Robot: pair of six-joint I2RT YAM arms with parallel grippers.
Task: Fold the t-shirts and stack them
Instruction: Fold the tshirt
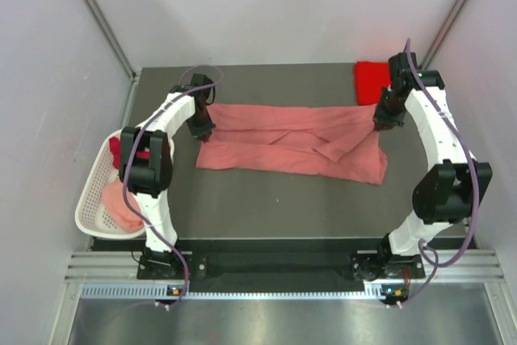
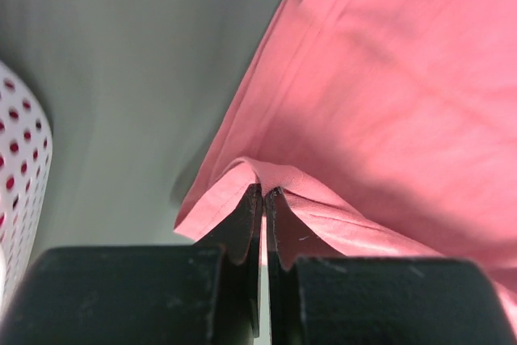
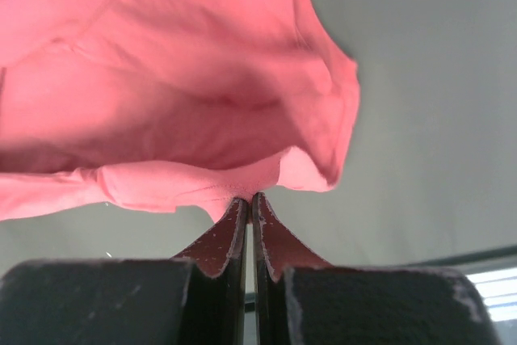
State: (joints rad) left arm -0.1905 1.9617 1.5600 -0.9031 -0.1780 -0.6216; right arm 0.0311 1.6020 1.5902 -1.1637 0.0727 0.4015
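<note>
A salmon pink t-shirt (image 1: 291, 141) lies stretched across the middle of the dark table, creased and partly doubled over. My left gripper (image 1: 201, 128) is shut on its far left edge; the wrist view shows the hem of the shirt (image 2: 388, 103) pinched between the fingertips (image 2: 264, 191). My right gripper (image 1: 383, 121) is shut on the shirt's far right edge, where the cloth (image 3: 161, 94) bunches above the closed tips (image 3: 249, 197). A folded bright red t-shirt (image 1: 370, 82) rests at the back right corner. More shirts, pale pink (image 1: 121, 208) and dark crimson (image 1: 115, 149), sit in the basket.
A white slotted plastic basket (image 1: 90, 201) hangs off the table's left edge beside the left arm; its wall (image 2: 20, 175) shows in the left wrist view. White walls enclose the table on three sides. The arm bases stand at the near edge.
</note>
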